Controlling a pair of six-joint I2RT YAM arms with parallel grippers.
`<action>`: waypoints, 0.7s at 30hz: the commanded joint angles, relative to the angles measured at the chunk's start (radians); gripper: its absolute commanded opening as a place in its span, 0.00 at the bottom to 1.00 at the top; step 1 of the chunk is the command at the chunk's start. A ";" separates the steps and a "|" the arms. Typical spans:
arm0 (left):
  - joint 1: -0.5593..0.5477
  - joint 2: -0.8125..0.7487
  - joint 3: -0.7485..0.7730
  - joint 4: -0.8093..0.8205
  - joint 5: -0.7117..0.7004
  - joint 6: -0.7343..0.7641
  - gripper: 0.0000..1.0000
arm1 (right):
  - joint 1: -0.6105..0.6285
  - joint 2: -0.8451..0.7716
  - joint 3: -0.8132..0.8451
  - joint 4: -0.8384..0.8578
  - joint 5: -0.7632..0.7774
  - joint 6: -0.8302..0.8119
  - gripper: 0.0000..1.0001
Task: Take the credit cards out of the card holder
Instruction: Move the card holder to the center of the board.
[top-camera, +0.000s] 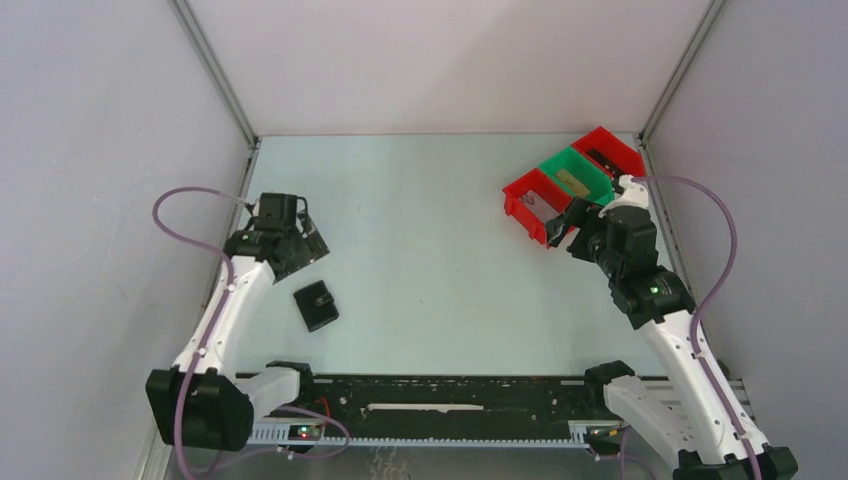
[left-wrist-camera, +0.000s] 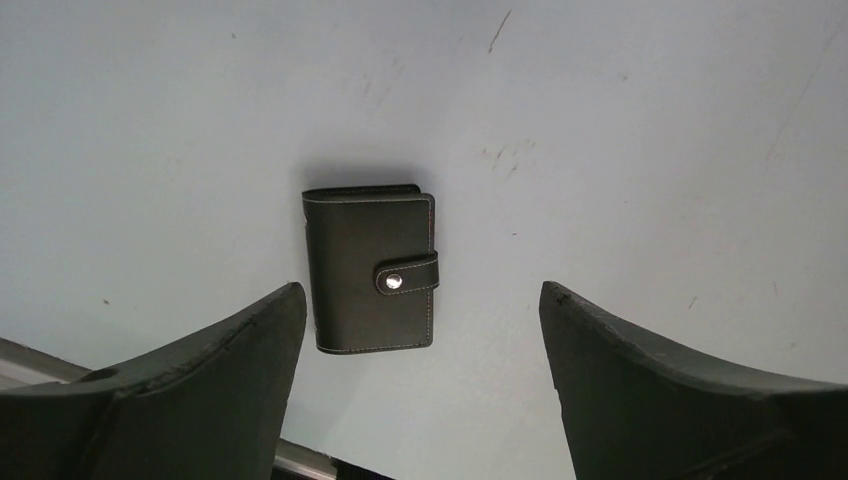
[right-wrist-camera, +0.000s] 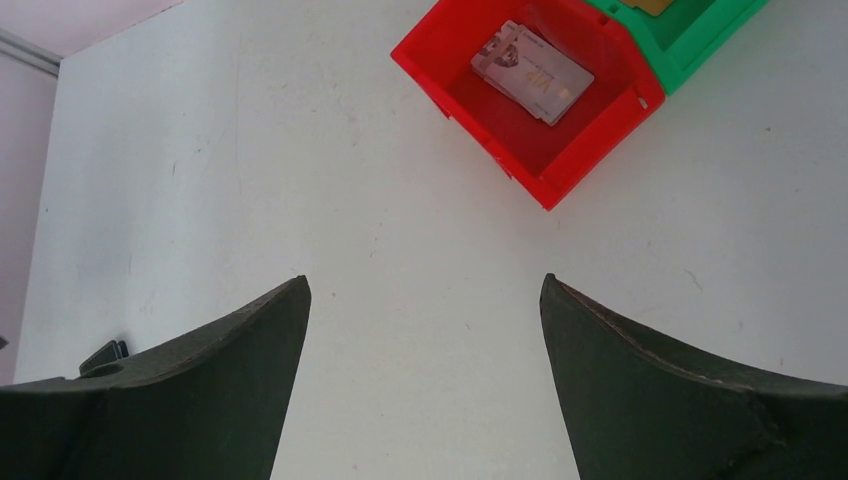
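Note:
The card holder (top-camera: 316, 306) is a black bifold wallet lying flat and folded on the table at the left. Its strap is snapped shut in the left wrist view (left-wrist-camera: 370, 270). My left gripper (top-camera: 305, 245) is open and empty, hovering just beyond the holder, which shows between its fingers (left-wrist-camera: 418, 292). A pale credit card (right-wrist-camera: 532, 72) lies in the nearest red bin (right-wrist-camera: 590, 130). My right gripper (top-camera: 560, 228) is open and empty, close in front of that bin (top-camera: 520, 205), over bare table (right-wrist-camera: 425, 285). No card shows at the holder.
A green bin (top-camera: 585, 175) with a tan card in it and a second red bin (top-camera: 612, 150) stand in a row at the back right, near the right wall. The arm bases and a black rail (top-camera: 450, 395) line the near edge.

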 joint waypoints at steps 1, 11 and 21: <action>-0.030 0.071 -0.042 -0.010 -0.018 -0.098 0.89 | 0.033 0.012 0.037 0.002 0.046 0.025 0.94; -0.044 0.236 -0.147 0.055 -0.003 -0.270 0.72 | 0.060 0.016 0.037 -0.005 0.064 0.036 0.93; -0.023 0.335 -0.138 0.054 -0.030 -0.242 1.00 | 0.060 -0.014 0.036 -0.039 0.092 0.032 0.94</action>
